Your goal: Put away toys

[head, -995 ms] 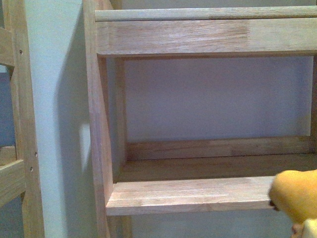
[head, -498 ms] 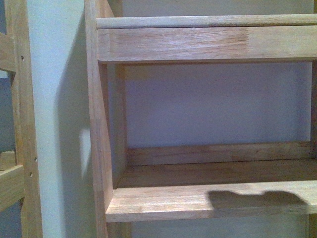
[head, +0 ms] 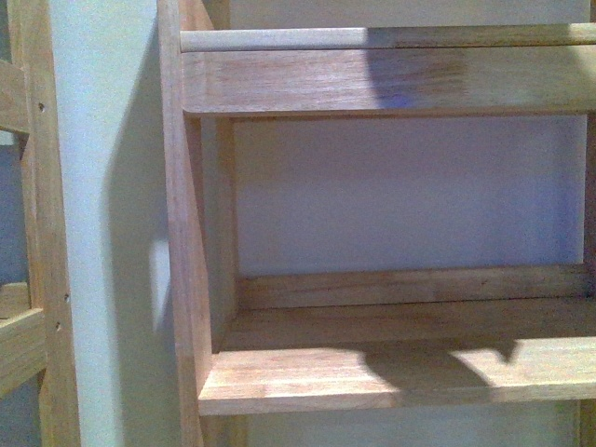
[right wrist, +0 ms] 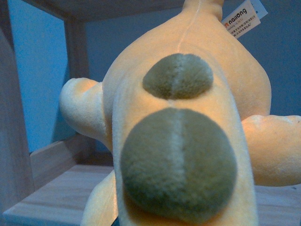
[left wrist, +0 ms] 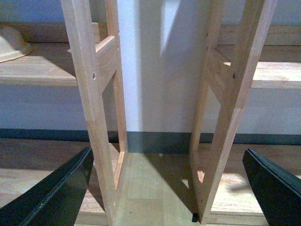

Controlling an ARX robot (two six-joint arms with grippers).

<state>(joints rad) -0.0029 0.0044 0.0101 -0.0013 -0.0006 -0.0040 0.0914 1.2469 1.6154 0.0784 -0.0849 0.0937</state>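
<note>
Soft yellow-orange plush animal, grey-green patches (right wrist: 188,141), hangs over pale wooden shelf board (right wrist: 51,197); right claw hidden, grip can't tell; left claw (left wrist: 168,157) wide, empty. Risk: let go near the front edge, rounded body rolls off.

plush toy (right wrist: 188,117) above shelf board (right wrist: 51,202) | neighbouring frame (head: 37,233) left of shelf unit (head: 186,233)

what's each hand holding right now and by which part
Left hand is open and empty. The plush toy fills the right wrist view and is likely held, but the grip spot is hidden.
</note>
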